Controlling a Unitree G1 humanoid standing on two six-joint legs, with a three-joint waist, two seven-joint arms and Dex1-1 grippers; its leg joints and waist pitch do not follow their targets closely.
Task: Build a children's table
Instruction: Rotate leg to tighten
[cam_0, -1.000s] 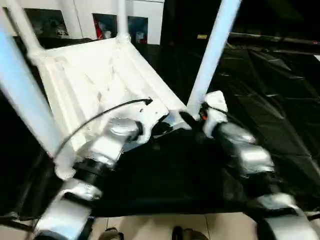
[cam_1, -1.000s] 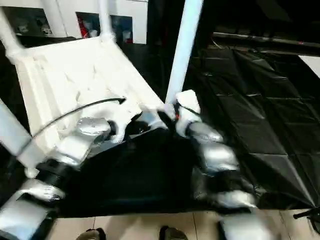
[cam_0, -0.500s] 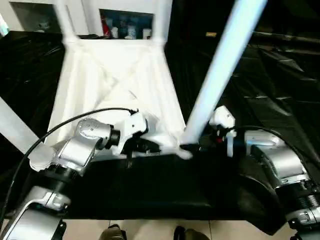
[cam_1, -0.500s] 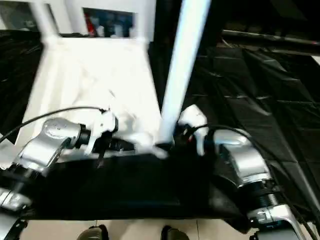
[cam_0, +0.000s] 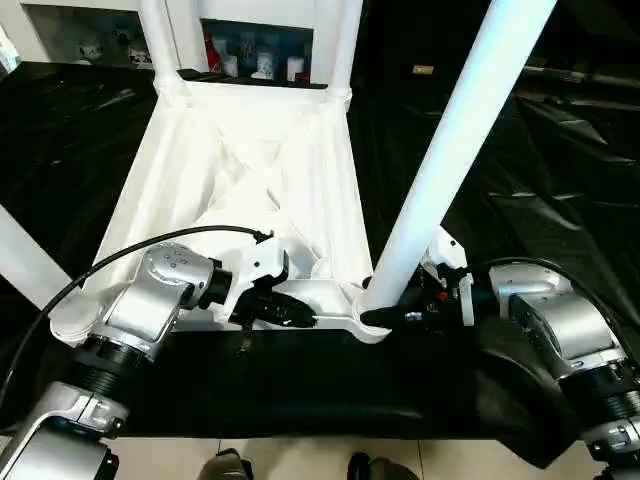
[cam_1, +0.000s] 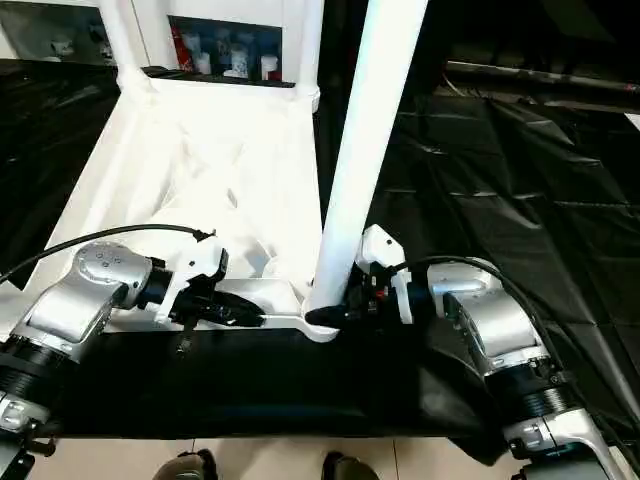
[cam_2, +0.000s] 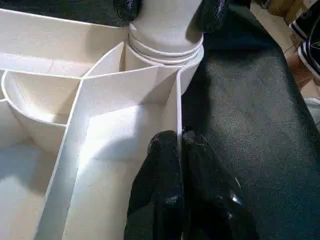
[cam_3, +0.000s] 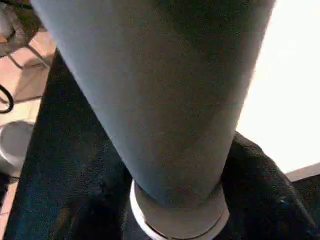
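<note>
1. I can read no brand, label or writing on the white plastic. A small yellowish tag (cam_0: 427, 70) sits on the dark furniture beyond, too small to read.
2. The tabletop (cam_0: 250, 170) lies upside down on the black-covered surface (cam_0: 560, 190), ribbed underside up, reaching away from me.
3. Legs stand in its corner sockets: two far ones (cam_0: 157, 40) and (cam_0: 345, 45), a near right leg (cam_0: 455, 150) rising out of the top of the head views, and a near left leg (cam_0: 25, 265) at the picture's left edge.
4. My left gripper (cam_2: 180, 150) has its jaws pinched together on the thin near rim wall of the tabletop, one black finger (cam_2: 160, 165) on either side of it, beside the near right socket.
5. My right gripper (cam_0: 395, 315) is at the foot of the near right leg. In the right wrist view black fingers (cam_3: 260, 195) sit on both sides of the leg just above its ringed socket collar, clamped around it.
6. A black cable (cam_0: 130, 260) loops from my left forearm (cam_0: 150, 300) over the near left part of the tabletop.
7. Behind the tabletop, a white cabinet (cam_0: 255, 50) holds small coloured items behind glass.
8. The black sheet is creased and glossy. Light floor tiles and shoe tips (cam_0: 225, 468) show at the bottom edge.
</note>
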